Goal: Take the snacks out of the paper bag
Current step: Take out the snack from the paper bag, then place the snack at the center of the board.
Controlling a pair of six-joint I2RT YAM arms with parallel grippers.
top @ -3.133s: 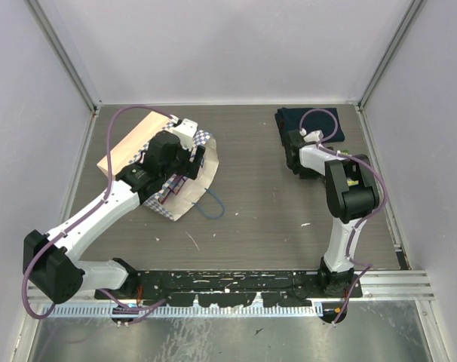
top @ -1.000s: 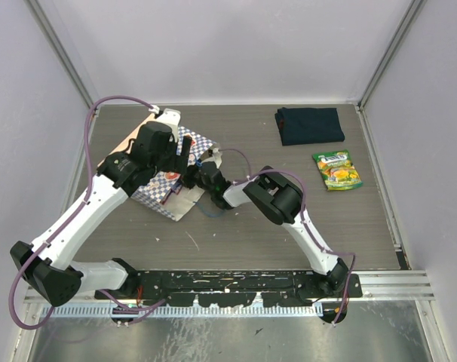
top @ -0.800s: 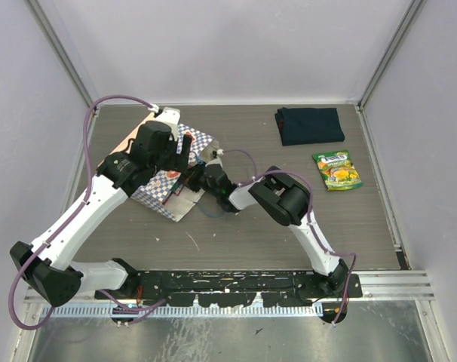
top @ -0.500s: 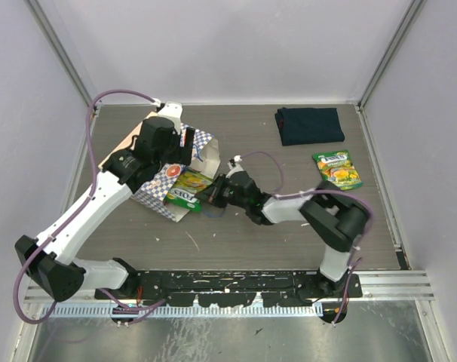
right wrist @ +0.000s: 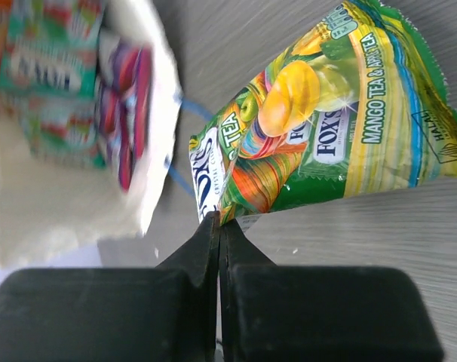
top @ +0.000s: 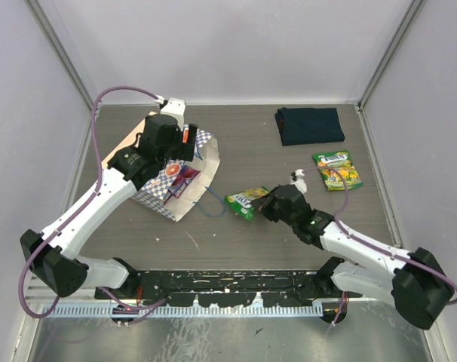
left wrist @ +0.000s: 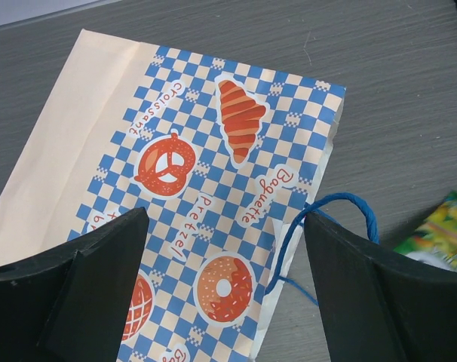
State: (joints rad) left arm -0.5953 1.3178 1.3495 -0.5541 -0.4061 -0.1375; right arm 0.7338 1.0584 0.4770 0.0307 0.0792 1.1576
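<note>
The paper bag [top: 162,197] lies on its side at the left, its mouth facing right, with purple snacks [top: 185,178] showing inside. My left gripper [top: 189,145] hovers open over the bag's checkered side [left wrist: 213,188], nothing between its fingers [left wrist: 78,286]. My right gripper [top: 265,204] is shut on the edge of a green snack packet [top: 246,202], held just right of the bag's blue cord handle [top: 210,210]. In the right wrist view that green packet [right wrist: 326,128] hangs from the shut gripper [right wrist: 219,226], and teal snacks [right wrist: 40,68] and purple snacks [right wrist: 127,98] sit in the bag's mouth. Another green packet [top: 336,169] lies on the table at right.
A dark navy folded cloth [top: 310,125] lies at the back right. Side walls close in the wooden table [top: 243,151] left and right. A metal rail [top: 228,283] holding both arm bases runs along the near edge.
My right gripper shut on a green packet in the bag's mouth and drew it out to the right, to mid-table. The left gripper stayed open over the bag.
</note>
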